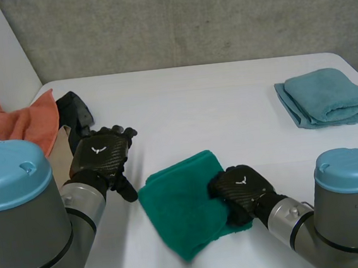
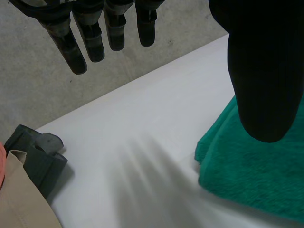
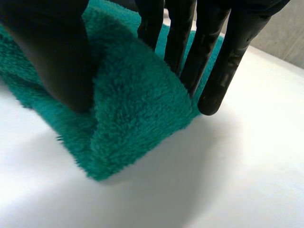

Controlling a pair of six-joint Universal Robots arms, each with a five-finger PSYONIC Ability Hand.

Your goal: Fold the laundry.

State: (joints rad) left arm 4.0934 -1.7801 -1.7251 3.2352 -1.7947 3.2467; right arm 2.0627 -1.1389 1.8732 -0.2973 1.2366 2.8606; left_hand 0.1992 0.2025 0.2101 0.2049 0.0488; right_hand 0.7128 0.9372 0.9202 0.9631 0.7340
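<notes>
The fingers point(image 3: 209, 71) of my right hand point(image 1: 238, 188) run down one side of a raised ridge in the green towel point(image 3: 137, 109) and the thumb point(image 3: 57, 52) presses the other side, so that hand has a fold of pile pinched at the towel's edge nearest its own arm. The fingers point(image 2: 95, 38) of my left hand point(image 1: 102, 155) hang straight and spread with nothing in them. That hand hovers over the bare table point(image 1: 195, 101) just beside the towel's opposite edge, clear of the cloth. The towel lies flat on the table between the two hands and looks doubled over once. To do this fold well, I would lay the left fingers flat on the towel as an anchor. Then I would carry the pinched edge low and level across to the far edge, letting go only when the two edges line up, since thick pile like this tends to drag and bunch. I cannot tell how many layers the pinch has taken. The strip of towel under the right palm is hidden from the head camera. Well apart from the green towel, beyond the right arm, sits a folded light-blue towel point(image 1: 328, 97). Beyond the left hand lie an orange cloth point(image 1: 19, 121), cut off at the frame, and a dark cloth point(image 1: 75, 109).
</notes>
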